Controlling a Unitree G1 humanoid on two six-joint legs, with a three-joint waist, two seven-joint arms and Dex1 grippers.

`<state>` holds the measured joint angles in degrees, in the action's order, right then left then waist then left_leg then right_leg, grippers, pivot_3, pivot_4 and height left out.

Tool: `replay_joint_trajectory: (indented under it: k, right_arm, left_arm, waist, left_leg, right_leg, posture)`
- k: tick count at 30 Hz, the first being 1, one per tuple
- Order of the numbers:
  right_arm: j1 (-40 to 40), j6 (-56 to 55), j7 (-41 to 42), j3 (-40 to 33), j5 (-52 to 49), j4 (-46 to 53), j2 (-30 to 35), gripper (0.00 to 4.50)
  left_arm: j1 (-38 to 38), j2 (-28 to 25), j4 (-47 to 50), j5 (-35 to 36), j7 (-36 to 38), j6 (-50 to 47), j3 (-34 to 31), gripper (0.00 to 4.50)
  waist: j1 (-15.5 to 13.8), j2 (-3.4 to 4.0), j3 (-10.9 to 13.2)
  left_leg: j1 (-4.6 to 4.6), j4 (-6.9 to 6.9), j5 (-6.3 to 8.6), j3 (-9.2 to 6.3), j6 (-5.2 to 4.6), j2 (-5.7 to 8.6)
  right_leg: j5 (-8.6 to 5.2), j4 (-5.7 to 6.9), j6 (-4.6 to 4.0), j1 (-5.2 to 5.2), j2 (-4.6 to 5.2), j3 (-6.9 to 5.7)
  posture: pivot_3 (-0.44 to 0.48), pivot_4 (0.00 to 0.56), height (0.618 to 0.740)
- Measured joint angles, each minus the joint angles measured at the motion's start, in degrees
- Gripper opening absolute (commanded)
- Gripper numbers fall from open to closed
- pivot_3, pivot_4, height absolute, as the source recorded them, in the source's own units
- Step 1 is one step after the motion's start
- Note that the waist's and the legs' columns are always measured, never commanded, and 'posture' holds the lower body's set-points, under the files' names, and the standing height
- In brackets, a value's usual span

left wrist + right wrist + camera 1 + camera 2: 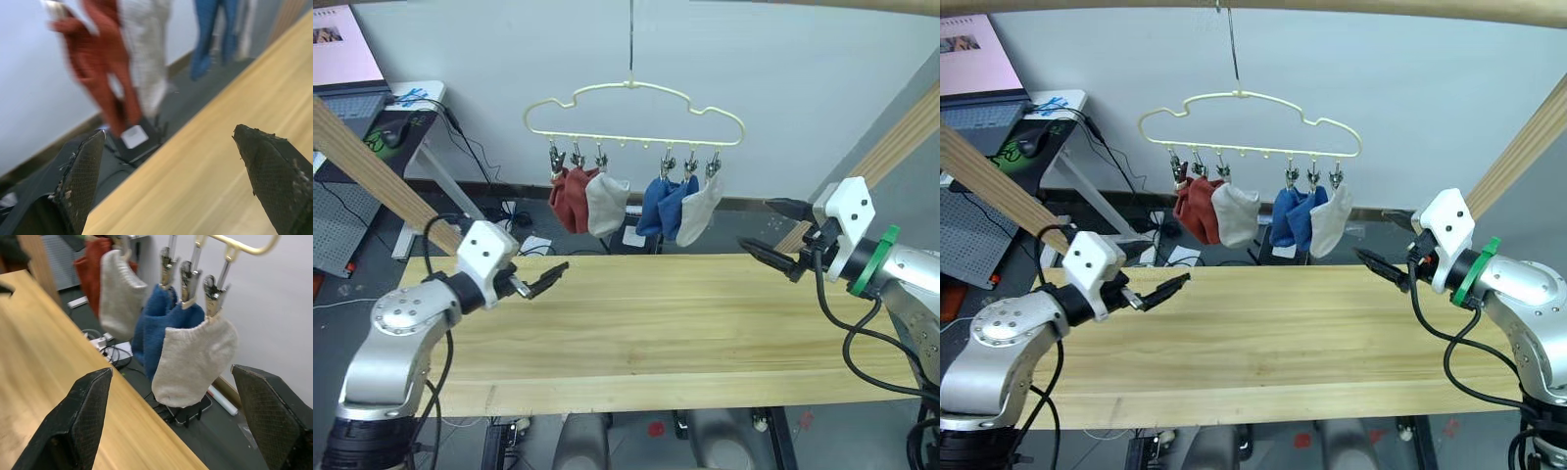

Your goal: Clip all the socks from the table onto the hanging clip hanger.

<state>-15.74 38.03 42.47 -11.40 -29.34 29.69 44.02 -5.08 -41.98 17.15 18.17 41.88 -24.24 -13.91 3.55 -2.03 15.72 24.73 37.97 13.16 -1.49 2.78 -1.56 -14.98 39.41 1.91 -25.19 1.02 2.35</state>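
Head view, arms raised, fingers (536, 284) apart

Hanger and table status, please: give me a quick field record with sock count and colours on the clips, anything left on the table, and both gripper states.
hanger: hangs by its hook above the table's far edge
socks on clips: six in two groups of three
left group: two red socks, one grey sock
right group: two blue socks, one grey sock
table: no socks on it
left gripper: open, holding nothing, over the table's left part
right gripper: open, holding nothing, at the table's far right
task: looks complete
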Motion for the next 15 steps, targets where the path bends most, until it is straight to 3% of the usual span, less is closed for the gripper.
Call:
replay_joint_trajectory:
  k: [8,11,15]
  right_arm:
    - [-0.01,-4.03,1.22,-0.01,0.48,-4.08,0.01,4.05]
    - [0.23,-5.08,1.22,0.00,0.88,-4.76,0.00,4.05]
    - [0.56,-5.79,1.20,0.05,1.15,-5.75,-0.01,4.05]
  left_arm:
    - [-1.63,-1.27,-2.19,4.07,1.45,-3.58,-3.18,4.49]
    - [-2.35,-1.56,-2.55,5.16,1.48,-4.66,-3.71,4.49]
    - [-3.22,-1.55,-3.95,6.25,1.32,-5.67,-3.89,4.49]
  waist:
    - [-0.74,-0.27,-4.54]
    - [-0.75,-0.31,-5.01]
    - [-0.78,-0.37,-6.25]
  left_leg:
    - [-0.16,0.03,-0.04,0.07,-0.06,0.02]
    - [-0.98,-0.03,-0.04,0.14,-0.08,0.06]
    - [-1.14,0.00,-0.06,0.20,-0.11,-0.05]
  right_leg:
    - [0.21,-0.39,0.05,0.32,-0.13,0.04]
    - [0.16,-0.55,0.14,1.16,-0.20,0.07]
    - [0.20,-0.51,0.09,1.24,-0.45,0.16]
  posture:
    - [0.004,0.062,0.740]
    - [0.008,0.052,0.740]
    - [0.011,0.047,0.740]
